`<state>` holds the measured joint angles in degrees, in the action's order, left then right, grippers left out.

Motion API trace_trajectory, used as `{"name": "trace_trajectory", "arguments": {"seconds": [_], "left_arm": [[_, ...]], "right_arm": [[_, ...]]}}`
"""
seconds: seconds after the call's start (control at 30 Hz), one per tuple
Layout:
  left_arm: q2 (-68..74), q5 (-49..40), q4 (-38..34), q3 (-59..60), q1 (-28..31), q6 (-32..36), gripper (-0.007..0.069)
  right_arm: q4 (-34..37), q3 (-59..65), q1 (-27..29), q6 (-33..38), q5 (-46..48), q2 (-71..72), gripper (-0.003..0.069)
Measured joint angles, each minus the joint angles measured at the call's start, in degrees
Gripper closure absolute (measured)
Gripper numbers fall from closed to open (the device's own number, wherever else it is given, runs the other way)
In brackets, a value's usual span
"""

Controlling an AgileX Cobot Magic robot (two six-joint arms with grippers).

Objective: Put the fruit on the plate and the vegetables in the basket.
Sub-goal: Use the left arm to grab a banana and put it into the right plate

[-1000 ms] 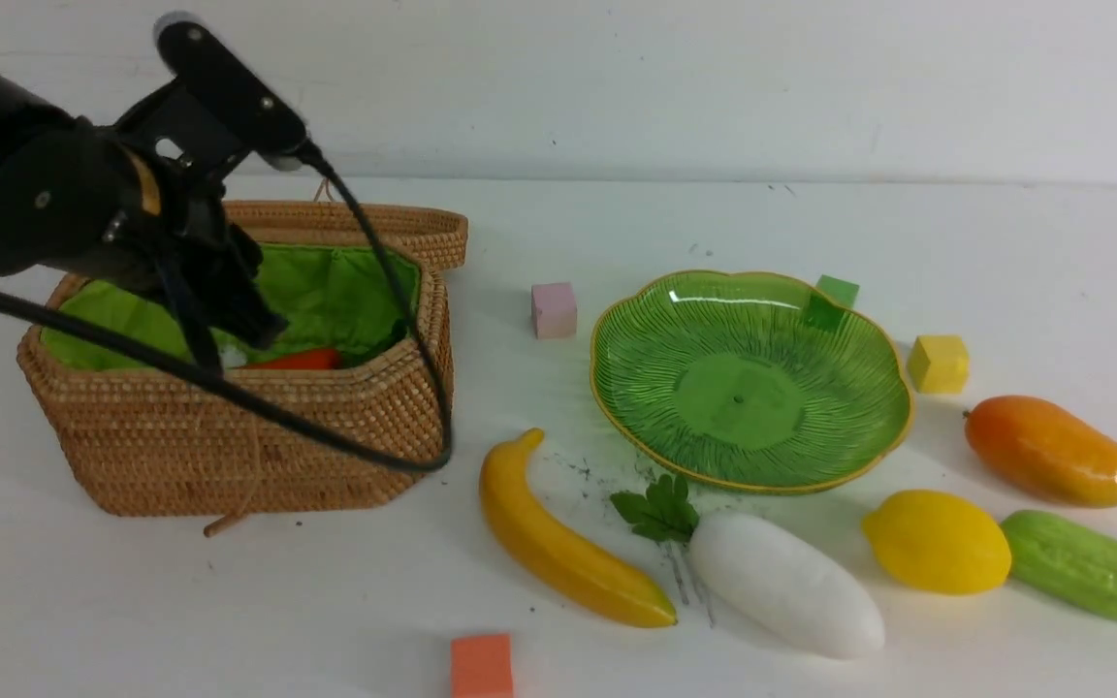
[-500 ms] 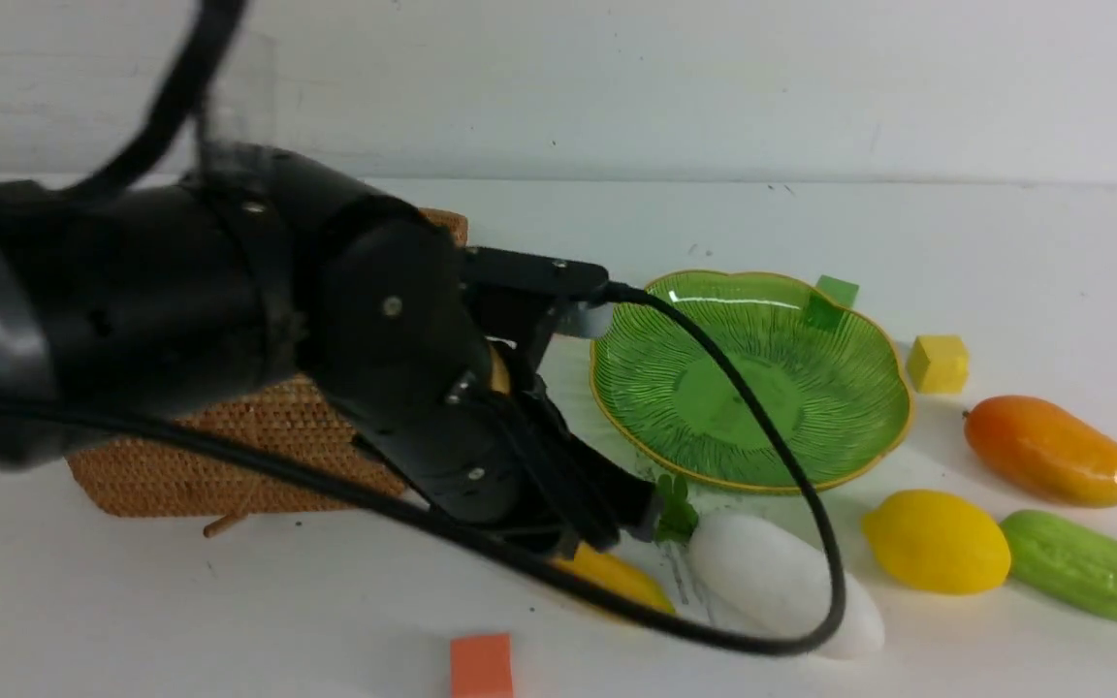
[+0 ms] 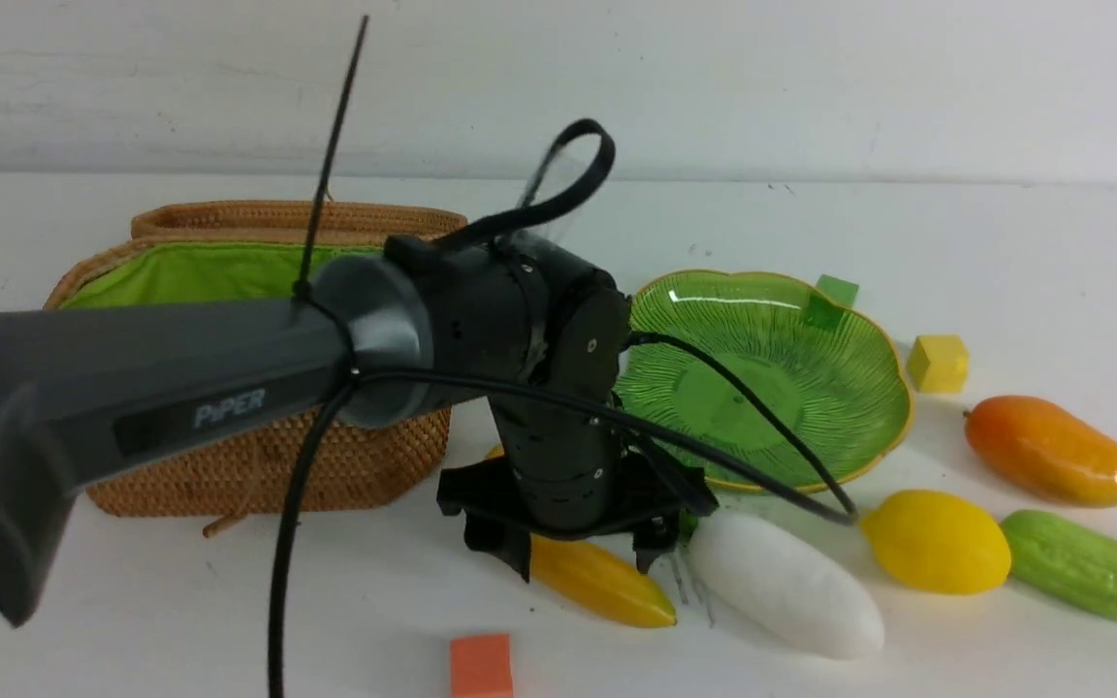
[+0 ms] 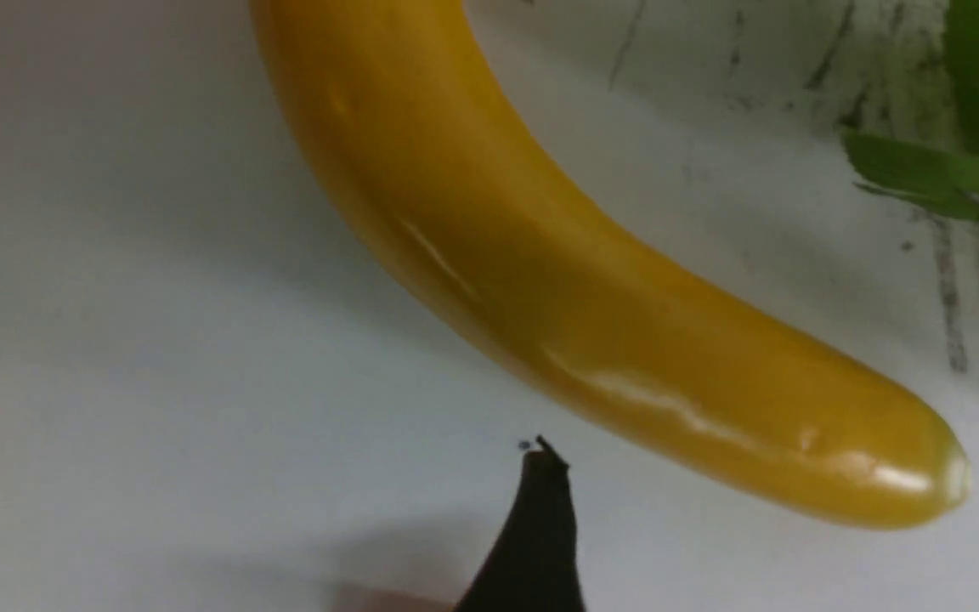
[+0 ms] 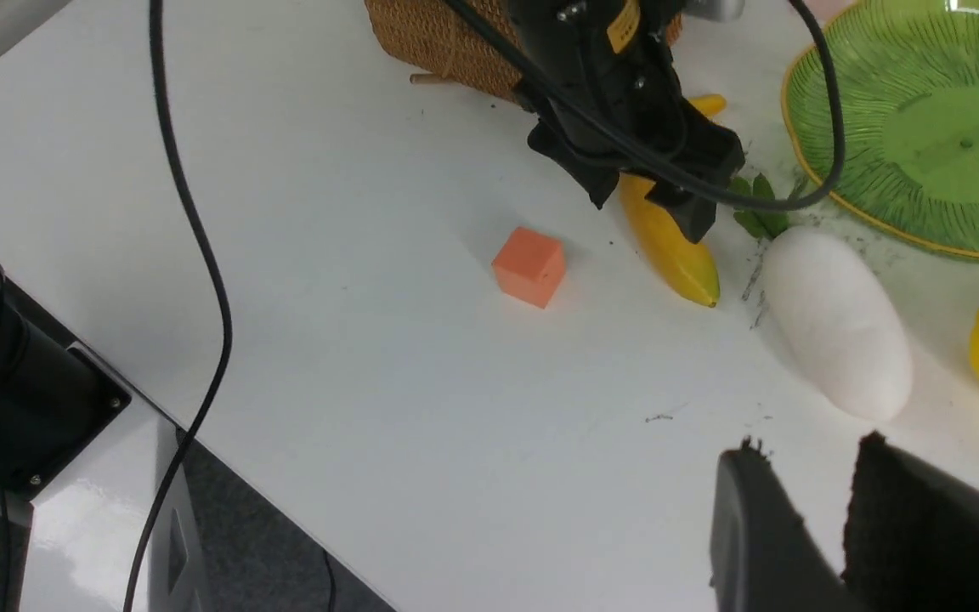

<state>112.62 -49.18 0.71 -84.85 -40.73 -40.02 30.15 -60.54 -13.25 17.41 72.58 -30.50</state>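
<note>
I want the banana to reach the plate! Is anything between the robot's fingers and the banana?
Nothing visible stands between. The left gripper is open right above the banana, a finger on each side. Lifted, the banana looks to have an open way to the plate.

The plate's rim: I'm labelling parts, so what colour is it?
Yellow-gold, edging the green ribbed plate; shows best in the front view.
</note>
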Motion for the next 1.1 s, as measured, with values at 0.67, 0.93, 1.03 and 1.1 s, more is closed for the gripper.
{"name": "trace_trajectory", "arguments": {"seconds": [0.67, 0.93, 1.03, 1.1], "left_arm": [[2.4, 1.5, 2.8, -0.9, 0.0, -0.5, 0.0259], [0.6, -0.7, 2.8, -0.8, 0.0, -0.4, 0.0083], [0.6, 1.8, 3.2, -0.8, 0.0, -0.5, 0.0018], [0.8, 3.9, 4.2, -0.8, 0.0, -1.1, 0.0006]], "right_arm": [[-1.0, 0.0, 0.0, 0.2, 0.0, 1.6, 0.0471], [-1.0, 0.0, 0.0, 0.2, 0.0, 1.6, 0.0468], [-1.0, 0.0, 0.0, 0.2, 0.0, 1.6, 0.0468], [-1.1, 0.0, 0.0, 0.2, 0.0, 1.6, 0.0468]]}}
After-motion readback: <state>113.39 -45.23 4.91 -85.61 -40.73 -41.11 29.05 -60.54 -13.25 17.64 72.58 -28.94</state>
